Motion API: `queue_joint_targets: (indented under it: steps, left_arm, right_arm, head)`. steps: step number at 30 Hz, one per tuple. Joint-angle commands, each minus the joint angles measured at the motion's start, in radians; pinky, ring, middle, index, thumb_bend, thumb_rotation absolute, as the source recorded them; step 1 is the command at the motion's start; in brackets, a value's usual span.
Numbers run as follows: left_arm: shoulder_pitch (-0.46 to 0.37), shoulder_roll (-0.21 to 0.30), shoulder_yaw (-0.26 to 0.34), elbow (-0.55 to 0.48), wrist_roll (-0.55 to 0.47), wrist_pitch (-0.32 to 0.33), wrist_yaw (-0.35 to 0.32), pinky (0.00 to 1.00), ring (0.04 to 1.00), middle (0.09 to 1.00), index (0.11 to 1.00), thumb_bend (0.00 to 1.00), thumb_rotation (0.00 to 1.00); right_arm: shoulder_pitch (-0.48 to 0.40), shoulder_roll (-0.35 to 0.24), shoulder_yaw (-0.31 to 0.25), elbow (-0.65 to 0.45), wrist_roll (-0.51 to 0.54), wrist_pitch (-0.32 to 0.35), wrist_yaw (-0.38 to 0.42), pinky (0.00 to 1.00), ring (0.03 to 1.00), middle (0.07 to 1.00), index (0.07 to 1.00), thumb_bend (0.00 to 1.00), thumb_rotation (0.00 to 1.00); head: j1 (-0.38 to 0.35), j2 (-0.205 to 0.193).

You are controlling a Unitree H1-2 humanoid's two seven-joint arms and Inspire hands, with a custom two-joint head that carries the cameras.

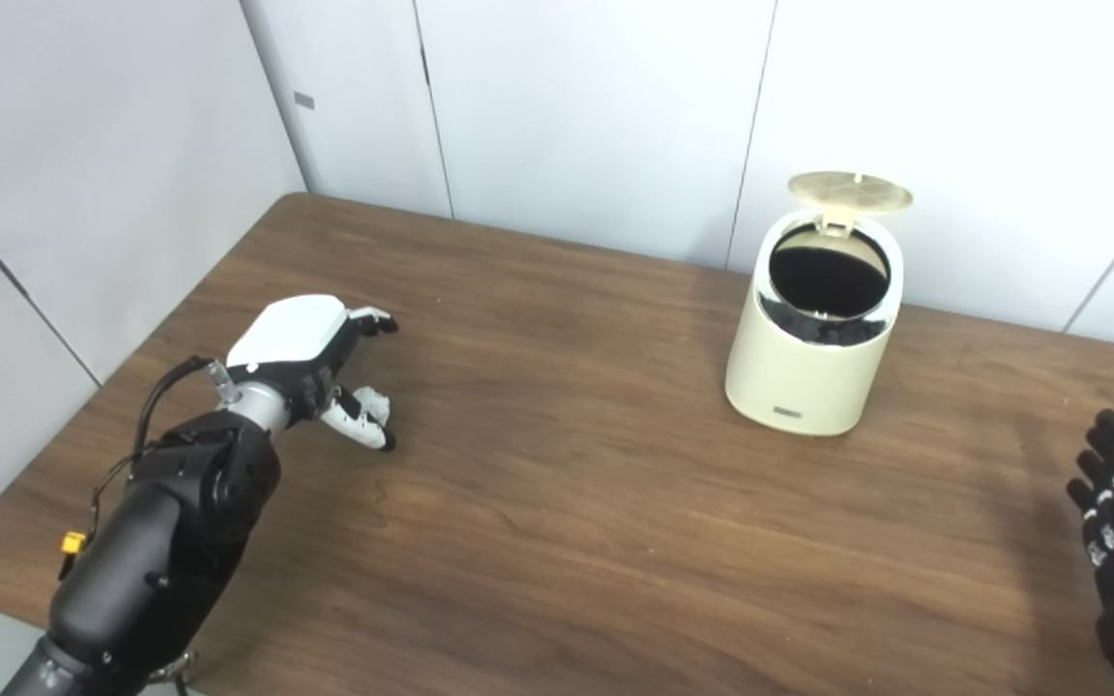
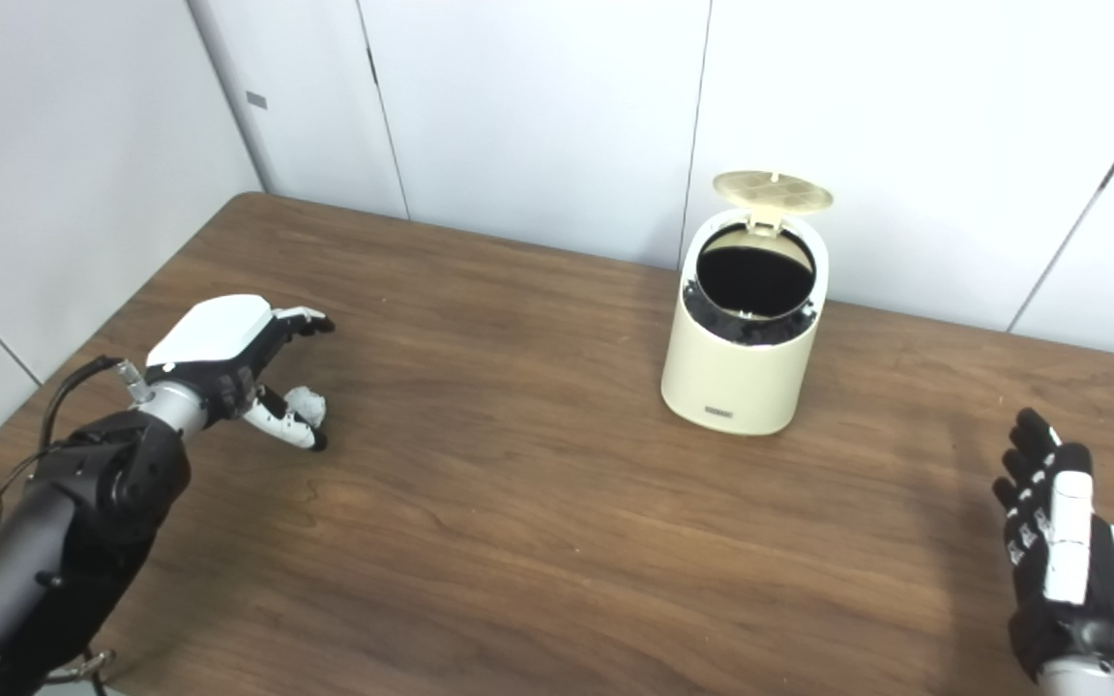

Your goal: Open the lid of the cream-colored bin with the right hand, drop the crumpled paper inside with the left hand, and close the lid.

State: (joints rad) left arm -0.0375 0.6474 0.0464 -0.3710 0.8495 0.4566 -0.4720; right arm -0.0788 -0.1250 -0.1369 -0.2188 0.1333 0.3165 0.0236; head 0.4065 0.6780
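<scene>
Lab-like test room: bare white panel walls [image 1: 596, 106], plain wooden table [image 1: 567, 503].

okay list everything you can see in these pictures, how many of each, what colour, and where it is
Rounded plastic bin: one, cream, far right of centre, upright.
Round hinged lid: one, cream, raised open at the bin's back edge.
Crumpled paper ball: one, white, near the left edge, under the left hand's fingers; whether it is gripped cannot be told.
Wooden table: one, dark brown, fills the foreground.
Wall panels: pale grey, behind the table.
Left hand: white and black, curled over the paper.
Right hand: black and white, open, low at right.
</scene>
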Motion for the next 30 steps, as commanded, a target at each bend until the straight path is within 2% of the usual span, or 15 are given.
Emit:
queue_joint_targets:
  steps: [1,4,8,30]
  left_arm:
    - [-0.015,0.048,0.015,0.004,0.021,-0.001,0.004,0.68,0.824,0.846,0.842,0.93,0.13]
    - [-0.015,0.056,0.009,0.015,0.06,0.011,-0.035,0.68,0.827,0.854,0.847,0.92,0.16]
    - [-0.009,0.052,0.015,0.028,0.079,0.01,-0.054,0.66,0.815,0.845,0.837,0.92,0.16]
    - [-0.009,0.049,0.014,0.061,0.015,-0.016,-0.015,0.61,0.753,0.79,0.759,0.9,0.09]
  right_arm:
    - [-0.03,0.0,-0.012,-0.046,0.015,-0.005,-0.004,0.97,0.97,0.957,0.91,0.52,1.0]
    - [-0.033,0.005,-0.019,-0.047,0.034,-0.007,-0.001,0.97,0.972,0.959,0.91,0.5,1.0]
    - [-0.035,0.006,-0.02,-0.048,0.034,-0.001,-0.005,0.96,0.965,0.953,0.905,0.5,1.0]
    - [-0.038,0.006,-0.021,-0.043,0.046,0.012,-0.005,0.96,0.955,0.94,0.889,0.51,1.0]
  head:
    - [-0.002,0.004]
    - [-0.004,0.004]
    - [-0.002,0.007]
    - [-0.006,0.013]
